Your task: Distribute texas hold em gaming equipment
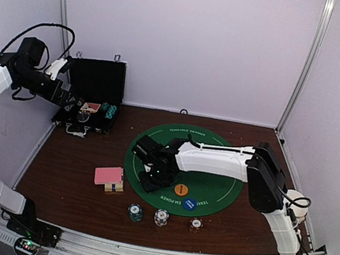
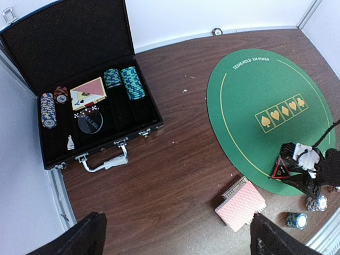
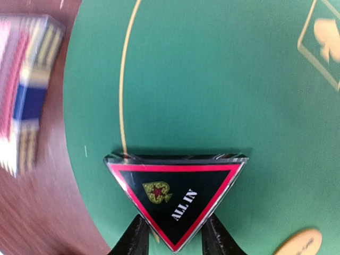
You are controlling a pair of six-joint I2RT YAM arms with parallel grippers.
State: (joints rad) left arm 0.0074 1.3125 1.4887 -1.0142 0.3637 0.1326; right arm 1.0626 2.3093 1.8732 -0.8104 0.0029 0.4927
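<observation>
A black triangle marker with a red border and "ALL IN" sits between the fingers of my right gripper, which is part open around its lower corner above the left edge of the green mat. The left wrist view shows the marker standing tilted in that gripper. Pink-backed cards lie on the wood left of the mat. The orange button and blue button rest on the mat's near part. Three chip stacks line the front. My left gripper hangs open and empty near the case.
The open black case stands at the back left with chip stacks and cards inside. My right arm stretches across the green mat. White walls close in the back and both sides.
</observation>
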